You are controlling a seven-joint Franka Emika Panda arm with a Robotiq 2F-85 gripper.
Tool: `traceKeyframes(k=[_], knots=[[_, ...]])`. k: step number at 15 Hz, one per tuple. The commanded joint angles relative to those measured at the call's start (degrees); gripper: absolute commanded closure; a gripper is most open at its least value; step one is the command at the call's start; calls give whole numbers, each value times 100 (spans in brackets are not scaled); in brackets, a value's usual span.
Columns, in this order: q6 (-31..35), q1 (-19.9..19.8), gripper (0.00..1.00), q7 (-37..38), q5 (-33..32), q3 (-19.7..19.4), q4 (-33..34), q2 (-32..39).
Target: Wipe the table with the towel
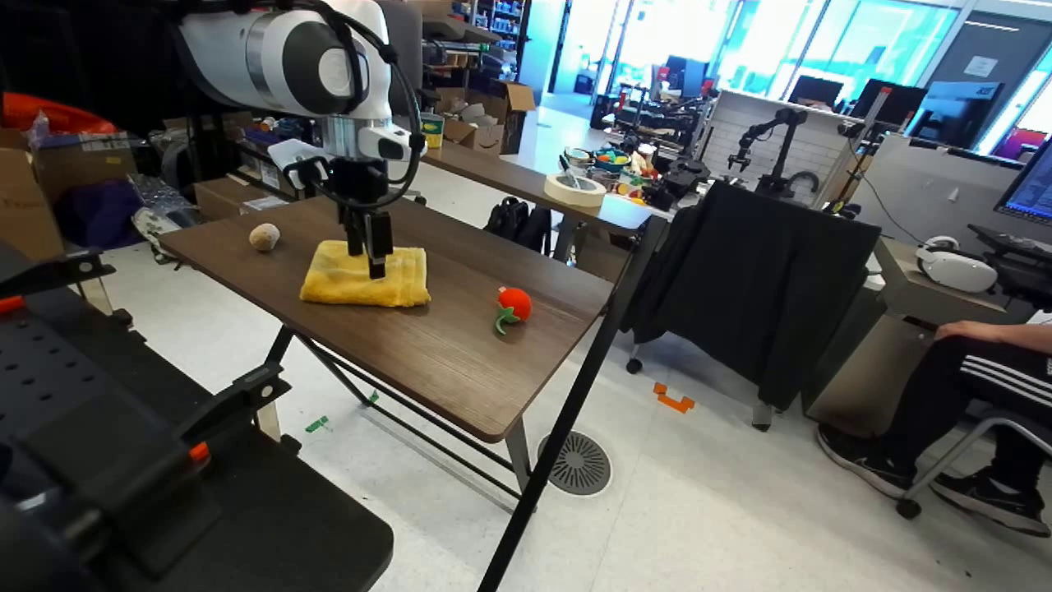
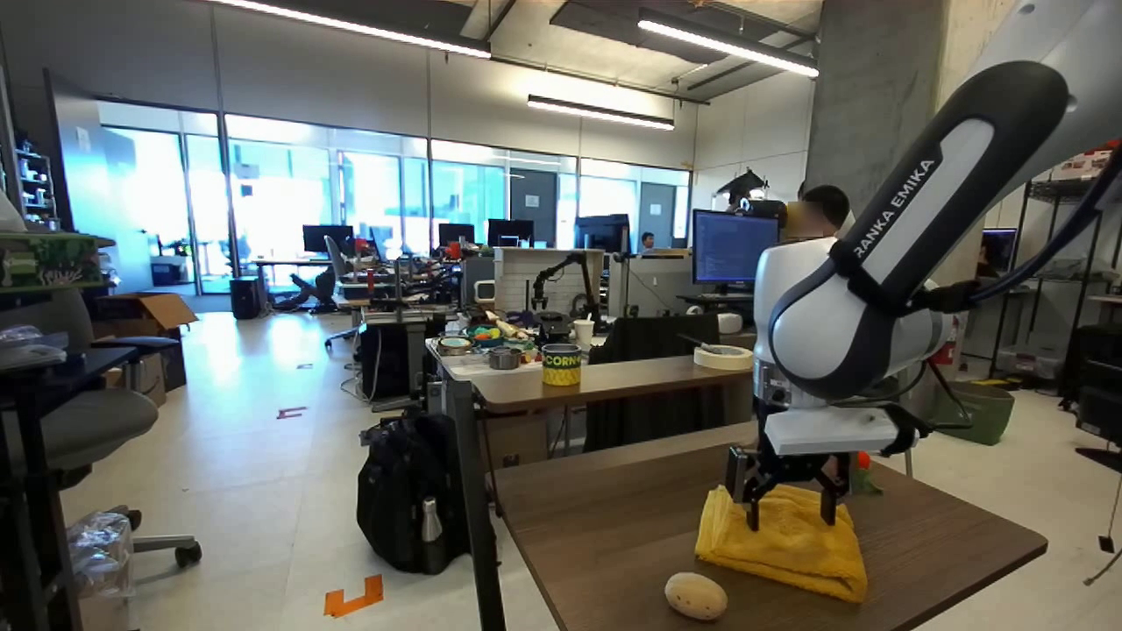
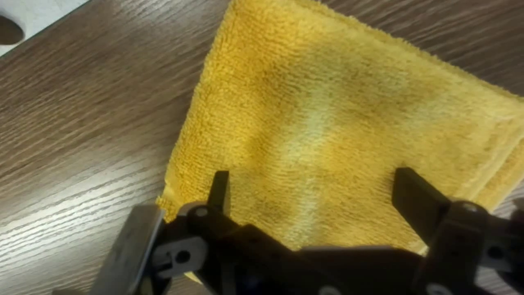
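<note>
- The gripper (image 2: pixel 791 519) points down over the towel (image 3: pixel 327 123); its two fingers stand wide apart and hold nothing. Whether the tips touch the cloth, I cannot tell.
- The yellow towel lies flat and folded on the dark brown table (image 1: pixel 448 358); in the wrist view it shows beneath and between the fingers.
- In an exterior view a small beige ball (image 1: pixel 264 237) rests left of the towel, apart from it, and a red-orange object (image 1: pixel 515 304) with a green stem-like part lies to the right, also apart.
- In an exterior view the white and black arm (image 2: pixel 850 315) stands at the right and angles down to the gripper.
- Beyond the table's far edge is a narrow brown tabletop (image 2: pixel 649 377) with a yellow can (image 2: pixel 561 368) at left and a pale roll of tape (image 2: pixel 723 358) at right.
- On the floor, left of the table, a black backpack (image 2: pixel 403 499) carries a metal bottle (image 2: pixel 431 523).
- At the right in an exterior view, a seated person (image 1: pixel 929 411) is near a white headset (image 1: pixel 957 267).
</note>
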Motion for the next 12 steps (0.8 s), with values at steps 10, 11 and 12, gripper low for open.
traceKeyframes(k=[10,11,12], knots=[[-790,-13,0,797,47,-344,1142,1268],[-968,-27,0,989,66,-346,1443,1477],[-1212,-43,0,1195,70,-339,1758,1622]])
